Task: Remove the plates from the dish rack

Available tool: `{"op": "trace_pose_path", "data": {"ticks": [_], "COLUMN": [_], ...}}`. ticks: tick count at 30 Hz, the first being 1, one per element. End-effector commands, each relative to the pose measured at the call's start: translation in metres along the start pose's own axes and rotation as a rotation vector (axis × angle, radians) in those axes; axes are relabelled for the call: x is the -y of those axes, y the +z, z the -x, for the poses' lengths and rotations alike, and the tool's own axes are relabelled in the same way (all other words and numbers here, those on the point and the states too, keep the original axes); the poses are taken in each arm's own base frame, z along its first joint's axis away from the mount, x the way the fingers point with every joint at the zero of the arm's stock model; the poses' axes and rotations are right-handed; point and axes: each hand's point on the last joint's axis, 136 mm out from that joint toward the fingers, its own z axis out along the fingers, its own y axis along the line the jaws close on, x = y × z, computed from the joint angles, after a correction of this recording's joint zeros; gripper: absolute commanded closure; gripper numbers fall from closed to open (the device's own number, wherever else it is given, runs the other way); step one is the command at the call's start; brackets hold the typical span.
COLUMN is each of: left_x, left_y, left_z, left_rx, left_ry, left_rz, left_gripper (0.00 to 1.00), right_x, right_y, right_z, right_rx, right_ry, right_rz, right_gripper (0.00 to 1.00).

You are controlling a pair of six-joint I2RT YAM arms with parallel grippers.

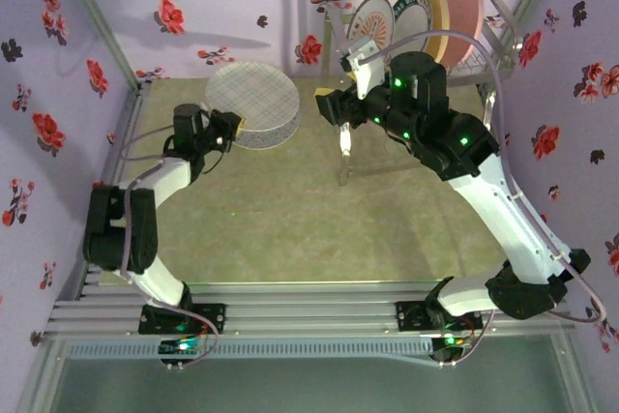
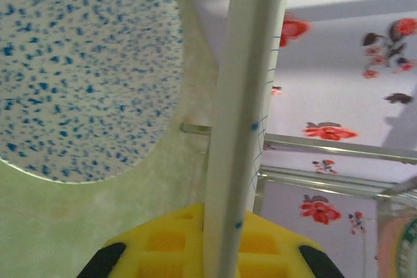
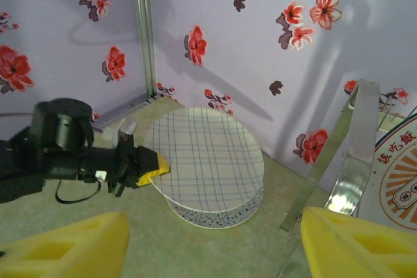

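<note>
Dish rack (image 3: pixel 355 141) — chromed metal tube, mirror-glossy. Grid-lined plate (image 1: pixel 253 99) and teal-speckled plate (image 2: pixel 78 63): smooth glazed ware with a soft sheen. Bench (image 1: pixel 319 229): matt, mottled green covering, faintly rough. Walls (image 3: pixel 260 43): matt printed sheet; paper or cloth cannot be told. Near rails (image 1: pixel 309 302) — brushed, ribbed metal. Right gripper (image 3: pixel 212 242): pads (image 3: pixel 71 245) of dull, moulded yellow plastic or foam.

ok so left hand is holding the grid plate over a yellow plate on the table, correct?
No. The left hand holds the grid plate over the blue-speckled plate, not a yellow one. The right wrist view shows it.
</note>
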Motion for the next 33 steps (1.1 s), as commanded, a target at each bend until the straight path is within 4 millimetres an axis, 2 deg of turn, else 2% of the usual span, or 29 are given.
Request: {"op": "trace_pose_path", "data": {"ticks": [1, 8, 12, 23, 33], "left_x": [0.025, -0.012, -0.026, -0.049, -0.062], "left_y": [0.006, 0.026, 0.031, 0.040, 0.048], "left_z": [0.010, 0.005, 0.005, 0.009, 0.012], "left_rx": [0.019, -0.009, -0.017, -0.032, -0.054], "left_ry": [0.051, 0.031, 0.023, 0.011, 0.004], "left_rz": [-0.143, -0.092, -0.069, -0.024, 0.007], "left_gripper": [1.00, 1.00, 1.00, 1.00, 1.00], "right_x": [0.002, 0.005, 0.006, 0.006, 0.007], "right_y": [0.001, 0.002, 0.002, 0.003, 0.002], "right_z": [0.003, -0.004, -0.004, -0.005, -0.004], "right_rx": [0.013, -0.007, -0.006, -0.010, -0.009], "right_ry": [-0.031, -0.030, -0.025, -0.007, -0.005], "right_rz": [-0.022, -0.037, -0.045, -0.043, -0.046], "right_gripper": [0.29, 0.27, 0.27, 0.25, 0.25]}}
